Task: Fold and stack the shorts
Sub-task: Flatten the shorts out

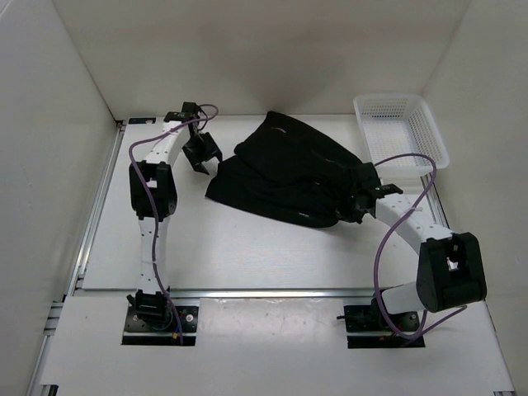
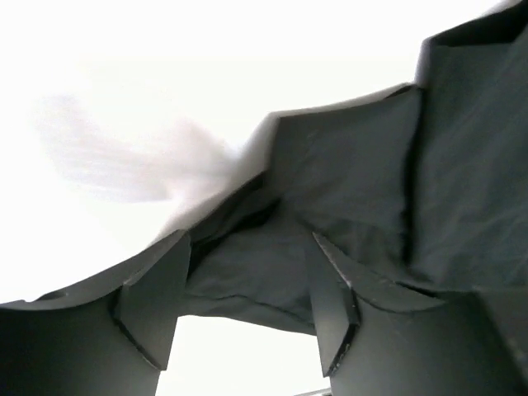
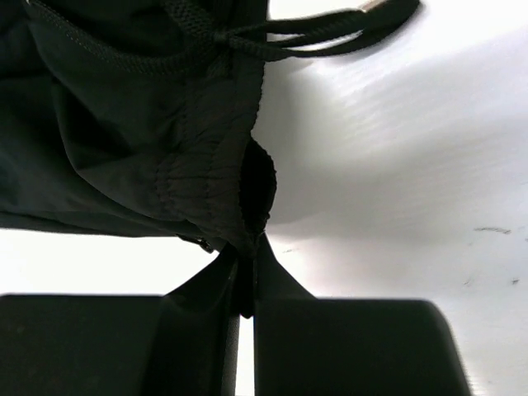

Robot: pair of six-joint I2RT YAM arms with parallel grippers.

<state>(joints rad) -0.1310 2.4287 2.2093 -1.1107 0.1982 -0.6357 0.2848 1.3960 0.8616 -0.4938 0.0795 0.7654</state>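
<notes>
The shorts (image 1: pixel 289 177) lie as a crumpled, partly doubled-over black heap on the white desk (image 1: pixel 247 256), in its far half and a little right of centre, one leg spreading towards the far edge. A white mesh basket (image 1: pixel 400 128) stands at the far right corner, just beside the heap; whether it touches the heap cannot be told. The left tool (image 1: pixel 200 155) hangs at the left edge of the garment. In the left wrist view its fingers (image 2: pixel 153 305) stand clearly apart, with dark fabric showing past them and in the gap. No fabric is pinched, and whether either finger touches the cloth cannot be told. The right tool (image 1: pixel 356 202) sits at the right end of the heap, low to the desk. The right wrist view shows its fingers pressed together on a fold of the gathered waistband, and the cloth rises from that pinch. The drawstring (image 3: pixel 272 37) trails loose across the desk surface beyond the waistband, its tips lying flat.
</notes>
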